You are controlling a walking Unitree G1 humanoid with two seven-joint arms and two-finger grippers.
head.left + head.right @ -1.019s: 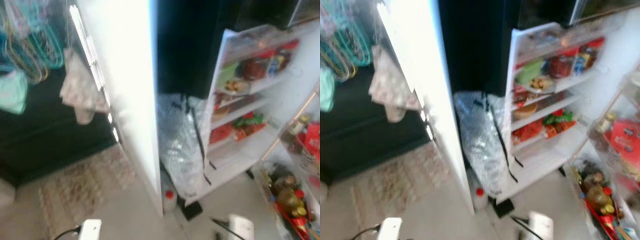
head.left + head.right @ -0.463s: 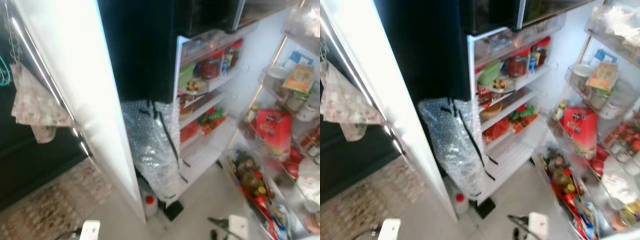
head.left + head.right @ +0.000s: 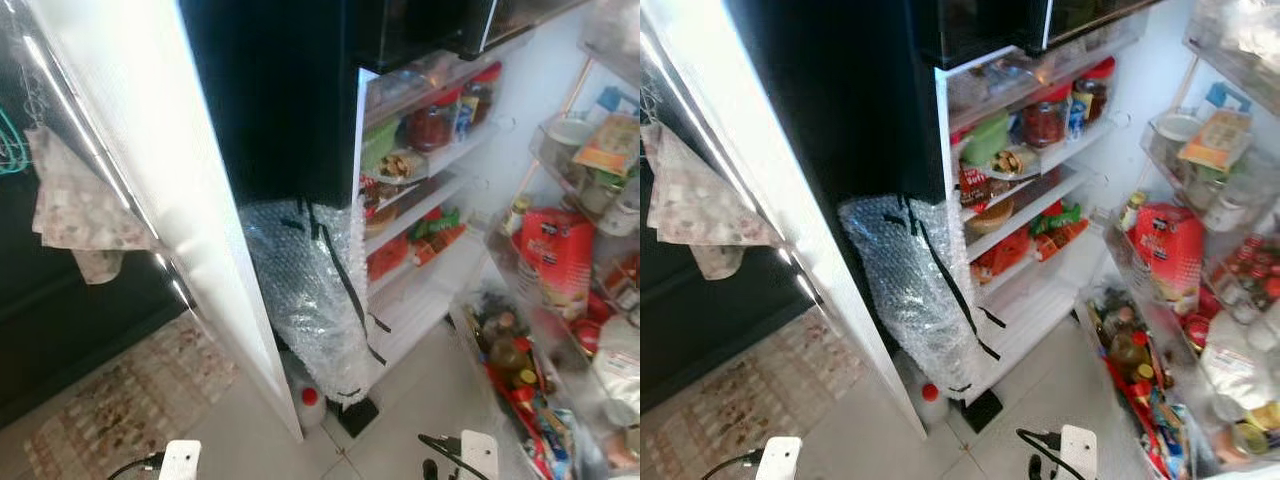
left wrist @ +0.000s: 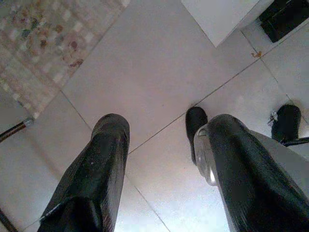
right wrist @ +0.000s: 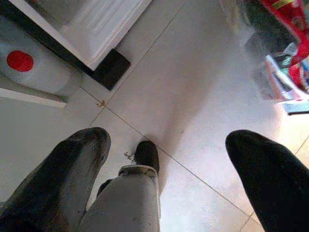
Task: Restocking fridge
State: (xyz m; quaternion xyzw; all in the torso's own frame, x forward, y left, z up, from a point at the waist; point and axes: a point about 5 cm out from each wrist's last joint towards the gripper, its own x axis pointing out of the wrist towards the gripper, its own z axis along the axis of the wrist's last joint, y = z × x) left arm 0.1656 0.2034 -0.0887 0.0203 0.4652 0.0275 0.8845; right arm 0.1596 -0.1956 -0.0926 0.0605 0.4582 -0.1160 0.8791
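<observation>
A: Fridge (image 3: pixel 1040 130) stands open, with its door (image 3: pixel 560 300) swung out on the right. Jars and packs sit on the shelves. I think the robot is only walking up to it now.

B: Does it hold any food?

A: No. The left gripper (image 4: pixel 166 159) hangs over the floor (image 4: pixel 145 82) with its two fingers spread apart and nothing between them. The right gripper (image 5: pixel 164 159) is the same: fingers wide, nothing held.

B: So what comes next?

A: My guess is it has to find something to put in, or step closer to a shelf with room. The low shelf (image 3: pixel 1025 305) looks bare.

B: What is that shiny lump?

A: A roll of bubble wrap (image 3: pixel 315 290) leaning by the fridge, with a jug (image 3: pixel 308 405) with a red cap at its foot.

B: Do the wrist views help?

A: They show the floor tiles up close. The right one catches the red cap (image 5: pixel 20 61) and some packs from the door (image 5: pixel 285 77). The left one shows a corner of the rug (image 4: pixel 43 43). The eye views show the shelves, and a cloth (image 3: pixel 75 215) hanging on the left.
</observation>
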